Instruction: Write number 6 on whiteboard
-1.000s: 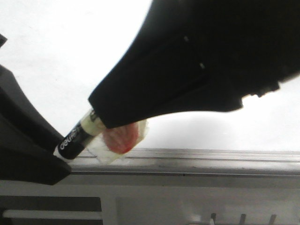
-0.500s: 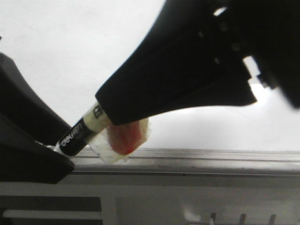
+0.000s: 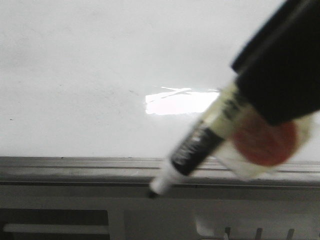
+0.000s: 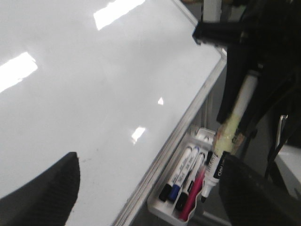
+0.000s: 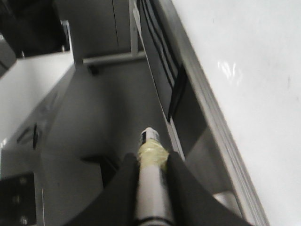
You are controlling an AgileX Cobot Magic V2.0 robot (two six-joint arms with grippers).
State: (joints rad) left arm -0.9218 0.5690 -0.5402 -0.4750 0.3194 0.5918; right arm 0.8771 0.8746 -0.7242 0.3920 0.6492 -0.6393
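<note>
Right gripper (image 5: 151, 165): jaws clamped on the marker (image 3: 192, 150), taped barrel between the fingers. In the front view the marker slants toward 7 o'clock, tip over the grey rail (image 3: 75, 167), seemingly off the whiteboard (image 3: 90, 75). No number 6 visible on the board. Left gripper (image 4: 150, 197): fingers well apart, nothing between. Tray (image 4: 162, 209) of spare markers below the rail.

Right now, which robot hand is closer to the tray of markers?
Right. The right gripper, clamped on its marker, hangs just above the marker tray. The left gripper's fingers sit by the whiteboard, beside the tray.
</note>
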